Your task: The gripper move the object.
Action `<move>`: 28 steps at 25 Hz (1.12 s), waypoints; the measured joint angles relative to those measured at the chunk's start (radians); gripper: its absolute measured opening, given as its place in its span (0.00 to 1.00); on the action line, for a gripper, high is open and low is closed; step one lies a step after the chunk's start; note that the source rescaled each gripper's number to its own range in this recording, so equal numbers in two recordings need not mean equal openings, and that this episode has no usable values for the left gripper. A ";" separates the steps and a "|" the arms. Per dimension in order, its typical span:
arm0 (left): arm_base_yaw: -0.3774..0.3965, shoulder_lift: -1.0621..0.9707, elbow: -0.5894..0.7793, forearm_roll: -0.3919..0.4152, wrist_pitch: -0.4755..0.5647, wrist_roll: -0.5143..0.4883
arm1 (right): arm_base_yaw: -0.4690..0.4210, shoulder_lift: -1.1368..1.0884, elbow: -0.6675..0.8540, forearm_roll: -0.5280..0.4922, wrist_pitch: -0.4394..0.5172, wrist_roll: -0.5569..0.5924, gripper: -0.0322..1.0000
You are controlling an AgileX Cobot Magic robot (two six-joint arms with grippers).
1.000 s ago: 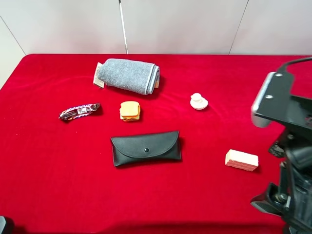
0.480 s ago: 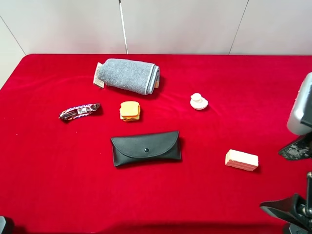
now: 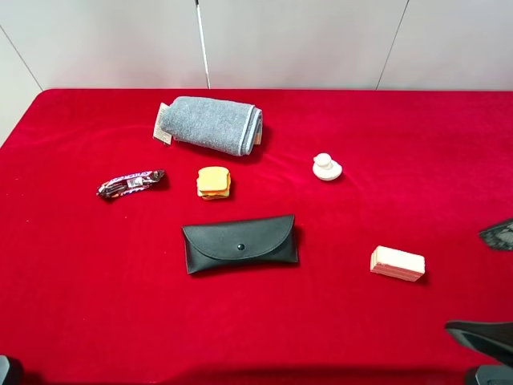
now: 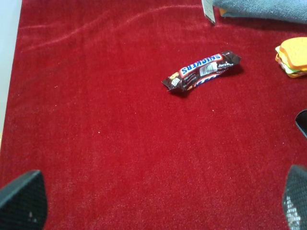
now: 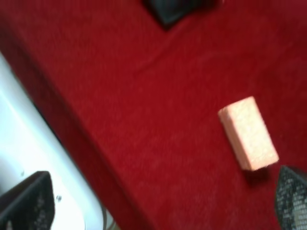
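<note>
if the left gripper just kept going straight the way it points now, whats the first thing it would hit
Probably the Snickers bar. The left gripper is open over bare red cloth, and the bar lies ahead of it. The toy sandwich sits farther off to one side. Depth is hard to judge, so it might pass above the bar.

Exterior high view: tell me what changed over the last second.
The right arm pulled back toward the right edge of the view; a second ago it covered much of the lower right, and now only small parts show at that edge. Nothing was gripped or released. The toy sandwich, glasses case, towel, candy bar, white knob and pink block stayed put.
</note>
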 joint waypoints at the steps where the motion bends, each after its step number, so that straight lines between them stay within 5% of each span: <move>1: 0.000 0.000 0.000 0.000 0.000 0.000 | 0.000 -0.022 0.000 -0.009 0.000 0.008 1.00; 14: 0.000 0.000 0.000 0.000 0.000 0.000 | -0.022 -0.317 0.000 -0.063 -0.006 0.084 1.00; 28: 0.000 0.000 0.000 0.000 0.000 0.000 | -0.353 -0.540 0.003 -0.060 -0.006 0.077 1.00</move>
